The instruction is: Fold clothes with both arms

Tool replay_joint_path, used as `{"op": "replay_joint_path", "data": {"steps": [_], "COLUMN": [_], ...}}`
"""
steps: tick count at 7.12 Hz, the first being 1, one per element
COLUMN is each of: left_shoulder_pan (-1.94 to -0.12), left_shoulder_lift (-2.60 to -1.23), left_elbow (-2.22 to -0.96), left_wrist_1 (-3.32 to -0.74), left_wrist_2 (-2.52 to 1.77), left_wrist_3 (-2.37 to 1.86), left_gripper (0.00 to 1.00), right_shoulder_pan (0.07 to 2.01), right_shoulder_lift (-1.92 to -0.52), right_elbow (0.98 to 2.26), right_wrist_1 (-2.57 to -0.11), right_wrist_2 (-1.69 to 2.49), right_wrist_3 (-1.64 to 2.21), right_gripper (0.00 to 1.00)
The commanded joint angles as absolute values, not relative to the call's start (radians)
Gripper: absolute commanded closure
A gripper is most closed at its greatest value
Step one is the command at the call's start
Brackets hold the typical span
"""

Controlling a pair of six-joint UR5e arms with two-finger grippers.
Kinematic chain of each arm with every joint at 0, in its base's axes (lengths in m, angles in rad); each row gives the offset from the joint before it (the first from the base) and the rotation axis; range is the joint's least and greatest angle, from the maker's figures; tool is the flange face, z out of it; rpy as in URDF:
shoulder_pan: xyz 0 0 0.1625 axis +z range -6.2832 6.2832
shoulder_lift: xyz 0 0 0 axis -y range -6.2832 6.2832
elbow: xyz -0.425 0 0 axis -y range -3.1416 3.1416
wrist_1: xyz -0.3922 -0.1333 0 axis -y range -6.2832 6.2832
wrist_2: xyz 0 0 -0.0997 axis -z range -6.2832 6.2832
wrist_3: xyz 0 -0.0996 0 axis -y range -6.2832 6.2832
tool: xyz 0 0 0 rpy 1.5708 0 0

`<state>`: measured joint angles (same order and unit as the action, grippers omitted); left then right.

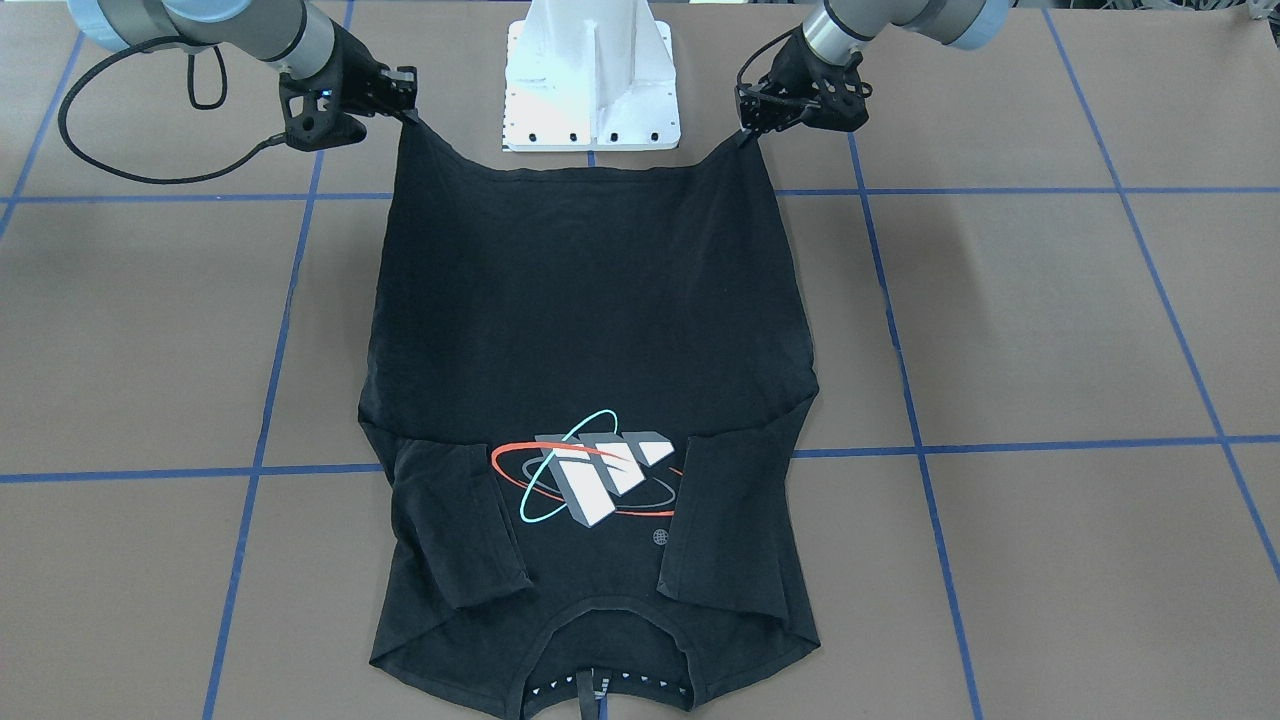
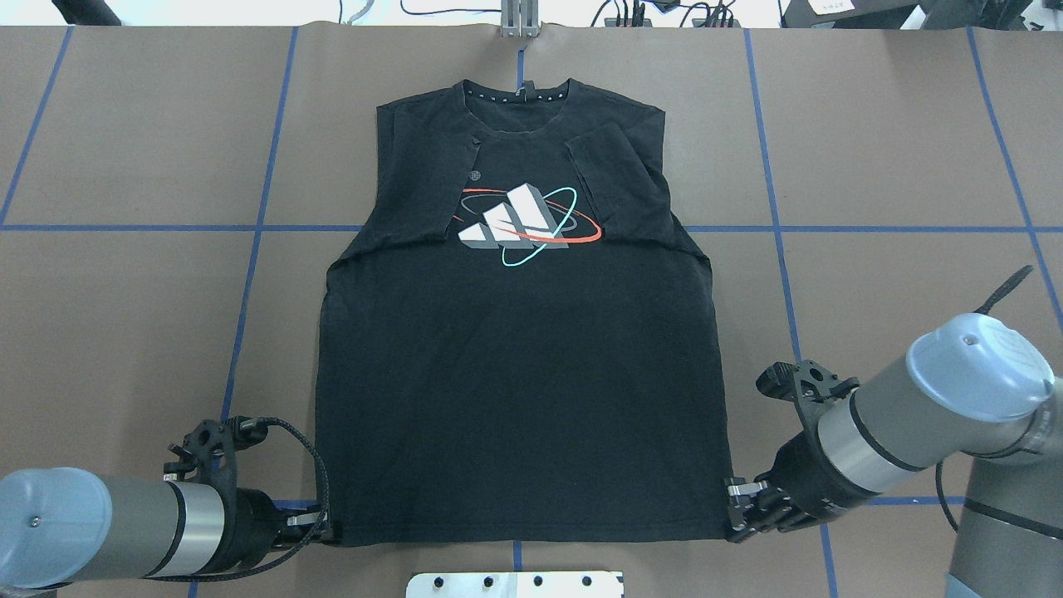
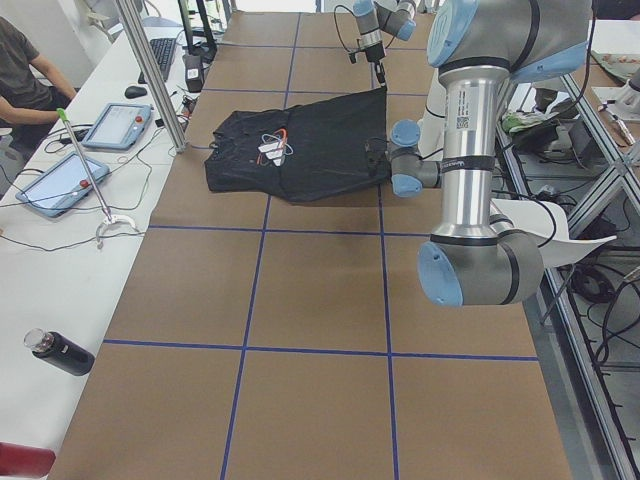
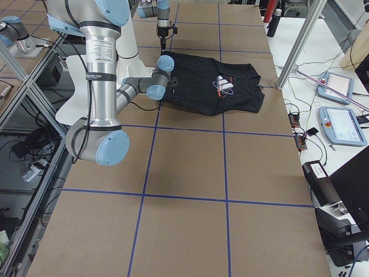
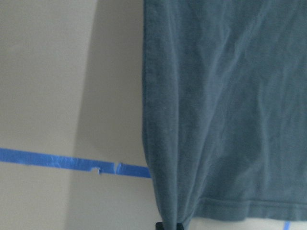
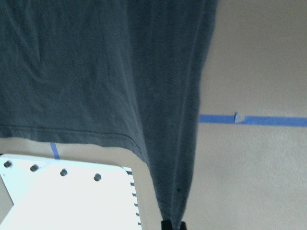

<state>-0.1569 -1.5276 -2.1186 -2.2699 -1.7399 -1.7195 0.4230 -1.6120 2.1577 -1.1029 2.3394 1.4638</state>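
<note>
On the matte brown table [image 2: 124,332], the black knit T-shirt [image 2: 515,374] lies flat, sleeves folded inward beside its blocky logo [image 2: 519,224]. Its hem corners, gathered into soft pleats, are clamped by the left gripper [image 2: 328,529] and right gripper [image 2: 735,515], seemingly slightly raised.

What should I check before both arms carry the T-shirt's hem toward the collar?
1. Left gripper shut on its hem corner: ok.
2. Right gripper shut on the other corner: ok.
3. Both sleeves folded in over the T-shirt: ok.
4. Collar end flat on the table: ok.
5. Both fabric layers pinched: cannot tell.
</note>
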Motion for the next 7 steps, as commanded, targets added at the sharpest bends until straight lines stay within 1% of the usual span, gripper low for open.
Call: {"op": "replay_joint_path", "data": {"steps": [1,2,4,5,6,7], "left_shoulder_pan": [-0.102,-0.071,-0.058,-0.07,-0.087,-0.174], "left_shoulder_lift": [-1.478,-1.447,-1.39,-1.399,-1.404,-1.407], "left_elbow": [-2.187,-2.224,-2.31,-2.307,-2.301,-2.295], "left_wrist_1": [-2.269,-2.269,-2.269,-2.267,-2.261,-2.261], "left_wrist_2": [-1.769,-1.782,-1.886,-1.894,-1.896,-1.896], "left_wrist_3": [-1.695,-1.692,-1.677,-1.677,-1.677,-1.677], "left_gripper": [1.0,1.0,1.0,1.0,1.0,1.0], "right_shoulder_pan": [0.443,0.44,0.437,0.437,0.439,0.506], "right_shoulder_lift": [-1.727,-1.755,-1.872,-1.878,-1.847,-1.766], "right_elbow": [2.219,2.223,2.214,2.201,2.171,2.113], "right_wrist_1": [-1.101,-1.053,-0.857,-0.832,-0.816,-0.78], "right_wrist_2": [2.463,2.473,2.5,2.502,2.5,2.502], "right_wrist_3": [1.48,1.526,1.539,1.539,1.537,1.537], "right_gripper": [1.0,1.0,1.0,1.0,1.0,1.0]}}
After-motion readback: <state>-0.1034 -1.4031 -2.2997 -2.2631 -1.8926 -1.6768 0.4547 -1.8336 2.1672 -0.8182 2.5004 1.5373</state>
